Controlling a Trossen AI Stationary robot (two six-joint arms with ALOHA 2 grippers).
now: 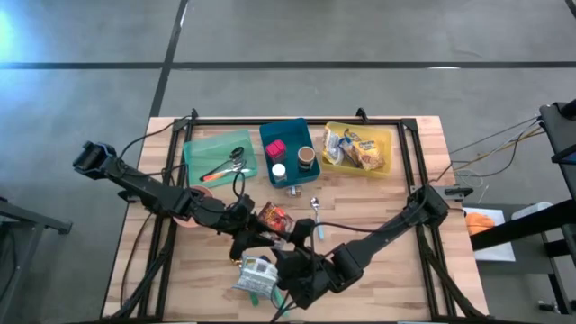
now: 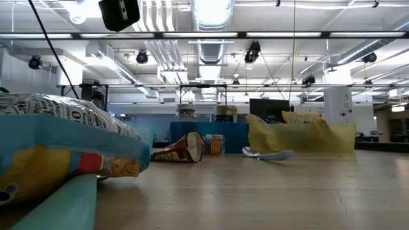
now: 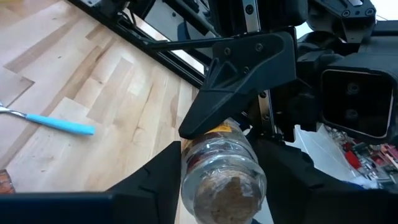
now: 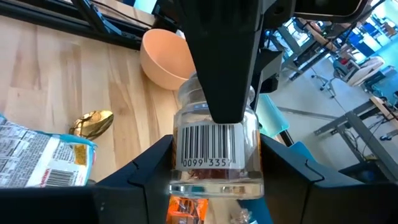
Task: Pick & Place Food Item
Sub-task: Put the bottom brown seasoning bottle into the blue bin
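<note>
Wood table (image 1: 396, 216), pale planks, black frame round the edges. Two dark arms reaching in from L and R, meeting at front-centre. Along the far edge, three containers in a row: green tray (image 1: 202, 148) w/ utensils, blue bin (image 1: 270, 133) w/ small jars and a red box, yellow bin (image 1: 392, 148) w/ snack bags. Near the front edge, just beside the meeting point, silver-and-blue snack bag (image 1: 255, 274) lying flat; also fills the low view's near side. Mid-table, red-orange packet (image 1: 274, 216), and next to it a spoon (image 1: 317, 216) w/ light blue handle. Held between both arms at front-centre, not in any bin: clear jar (image 4: 214, 149), barcode label on one side, brown contents. Right gripper (image 4: 216, 143) about half open, fingers clamped on the jar's sides. Left gripper (image 3: 221, 146) likewise part-open, fingers pressed round the same jar from the opp. side, one finger crossing the label in the right wrist view. On the boards beyond, peach bowl (image 4: 163, 59) and gold spoon (image 4: 93, 122).
</note>
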